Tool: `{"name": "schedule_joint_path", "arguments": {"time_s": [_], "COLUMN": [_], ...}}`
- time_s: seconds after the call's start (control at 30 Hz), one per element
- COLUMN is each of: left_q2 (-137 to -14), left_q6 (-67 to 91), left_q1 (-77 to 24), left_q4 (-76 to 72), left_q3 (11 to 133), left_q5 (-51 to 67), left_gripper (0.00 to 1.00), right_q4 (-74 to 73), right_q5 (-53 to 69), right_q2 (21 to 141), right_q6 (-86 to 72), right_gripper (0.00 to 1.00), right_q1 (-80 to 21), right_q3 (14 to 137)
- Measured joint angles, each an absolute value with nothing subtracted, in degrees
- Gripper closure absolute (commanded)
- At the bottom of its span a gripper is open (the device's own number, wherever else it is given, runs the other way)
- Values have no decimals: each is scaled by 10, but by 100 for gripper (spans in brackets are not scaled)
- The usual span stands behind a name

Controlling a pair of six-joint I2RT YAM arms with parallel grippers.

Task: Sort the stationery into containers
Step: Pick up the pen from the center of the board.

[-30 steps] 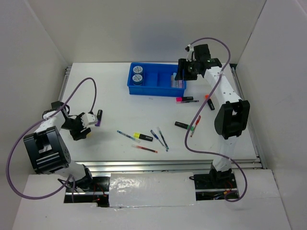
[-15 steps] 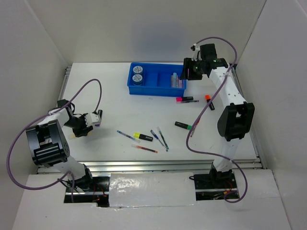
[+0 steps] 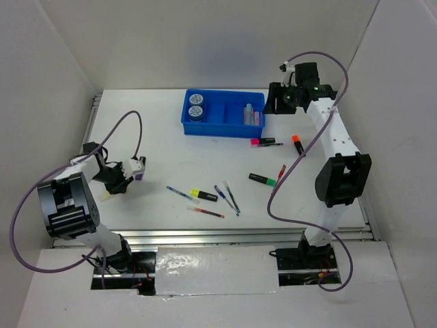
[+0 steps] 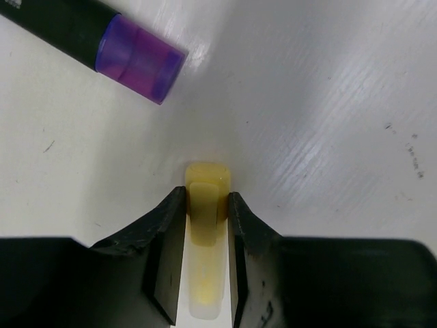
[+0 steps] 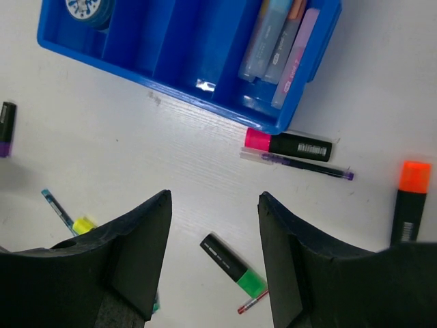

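Pale yellow plastic stub (image 4: pixel 207 186), lower centre: we log left gripper (image 4: pixel 206 205) pinching it, jaws wider before. Right gripper (image 5: pixel 215 205), fingers spread, shifted right from bright blue compartmented plastic tray (image 5: pixel 184 41).

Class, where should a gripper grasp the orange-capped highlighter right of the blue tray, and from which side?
Its black barrel, mid-length, from straight above, closing across the narrow width: the orange-capped highlighter lies flat on the table with both long sides free.

Left fingers (image 4: pixel 164 256) low, pinching yellow piece (image 4: pixel 205 198); right fingers (image 5: pixel 136 253) apart, raised, pointing down.
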State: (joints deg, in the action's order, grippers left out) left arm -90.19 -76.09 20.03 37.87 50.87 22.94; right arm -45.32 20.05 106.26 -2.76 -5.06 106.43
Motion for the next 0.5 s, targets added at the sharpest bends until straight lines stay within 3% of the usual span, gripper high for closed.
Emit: {"name": "schedule_joint_path", "arguments": {"time_s": [0.13, 0.23, 0.37, 0.5], "left_q2": [-884, -851, -766, -653], "left_q6": [-697, -589, -328, -31], "left_q1": [200, 197, 184, 131], "left_q4": [418, 425, 329, 179], "left_q3": [546, 621, 708, 705], "left_q5": [260, 306, 356, 307], "left_gripper": [100, 100, 100, 100], "right_q4": [-449, -432, -404, -372], "right_q5": [218, 232, 249, 250], "right_q2": [1028, 981, 927, 911], "right_q6": [-23, -23, -25, -30], "right_gripper": [38, 37, 36, 36], "right_q1": [-28, -13, -20, -79], "right_q3": [1061, 1033, 1016, 1016]}}
